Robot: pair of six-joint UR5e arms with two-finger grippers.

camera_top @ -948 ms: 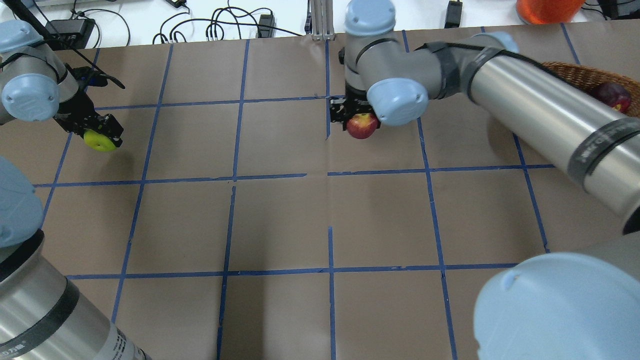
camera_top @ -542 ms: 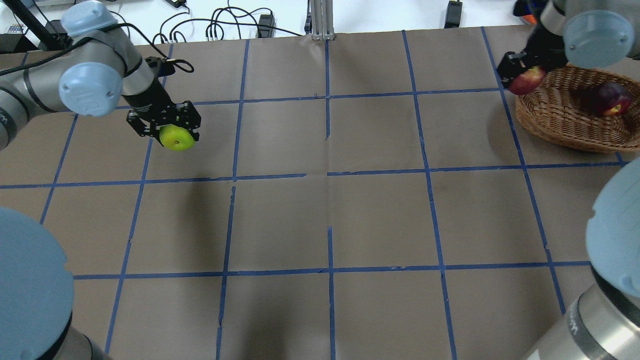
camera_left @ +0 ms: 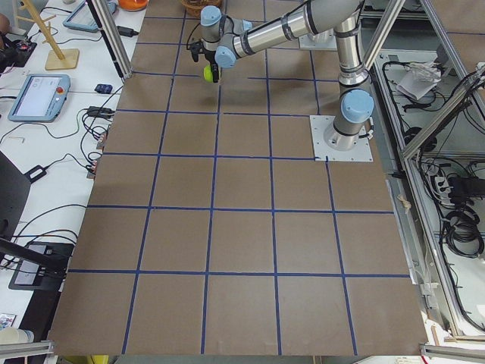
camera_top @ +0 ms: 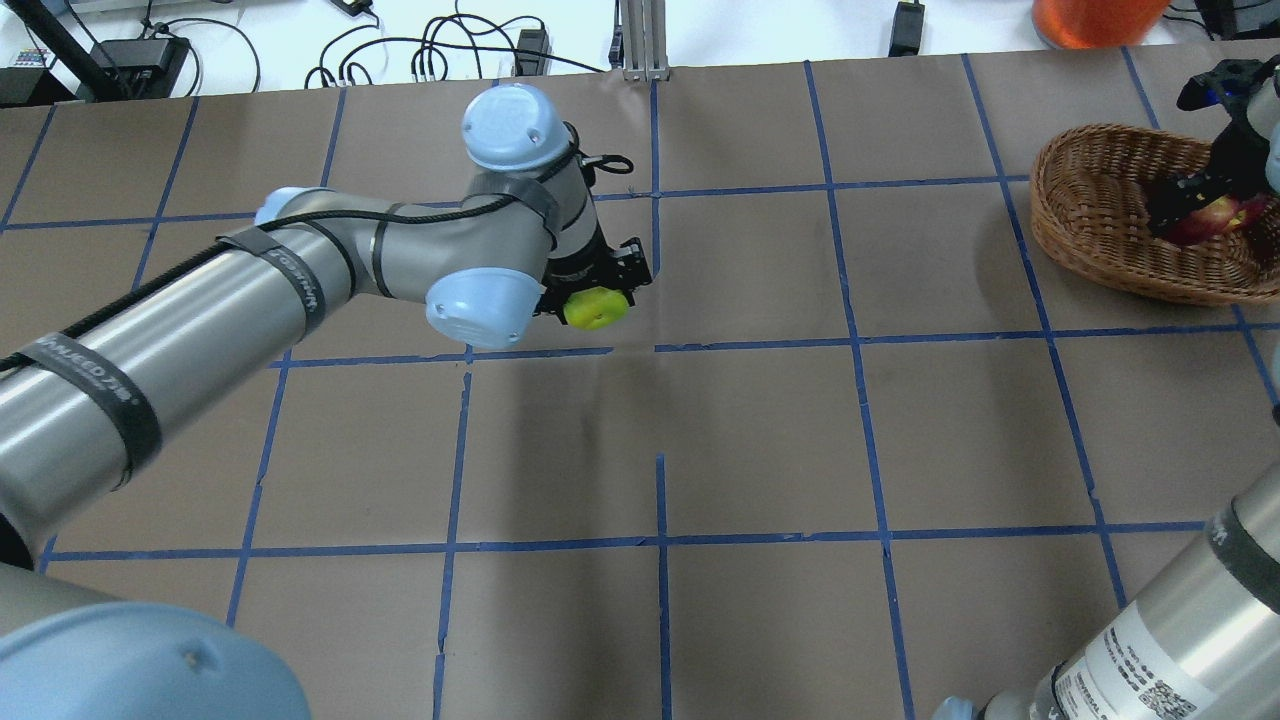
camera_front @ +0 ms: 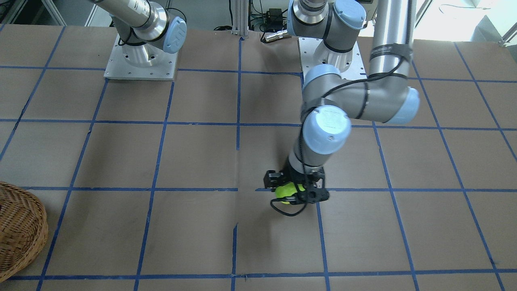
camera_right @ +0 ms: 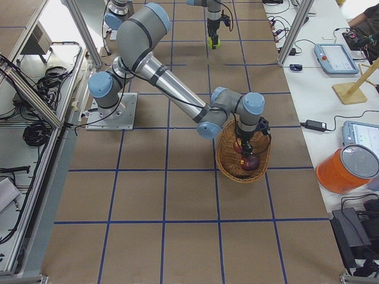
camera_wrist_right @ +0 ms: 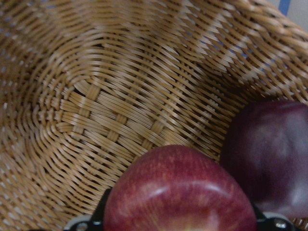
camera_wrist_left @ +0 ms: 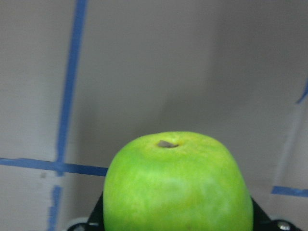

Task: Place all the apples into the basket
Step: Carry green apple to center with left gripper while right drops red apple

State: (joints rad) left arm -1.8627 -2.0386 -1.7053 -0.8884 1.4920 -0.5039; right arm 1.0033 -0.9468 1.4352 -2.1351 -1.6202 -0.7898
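A: Where is the green apple (camera_top: 594, 308)?

B: It is in the upper middle of the overhead view, above the brown table (camera_top: 760, 440). The left gripper (camera_top: 597, 296) is closed on it, with one finger on each side. The apple's dimple points away from the wrist.

A: And the basket (camera_top: 1095, 235)?

B: It stands at the upper right of the same view. The dark apple (camera_wrist_right: 274, 154) lies inside it, against the woven wall. The red apple (camera_top: 1222, 212) is inside too, clamped in the right gripper (camera_top: 1205, 212), just beside the dark one. Whether the two apples touch, I cannot tell.

A: How do the arms stand?

B: The left arm comes in from the lower left and stretches to the middle, with its wrist turned down. The right arm reaches out from its base, and its gripper points down into the basket.
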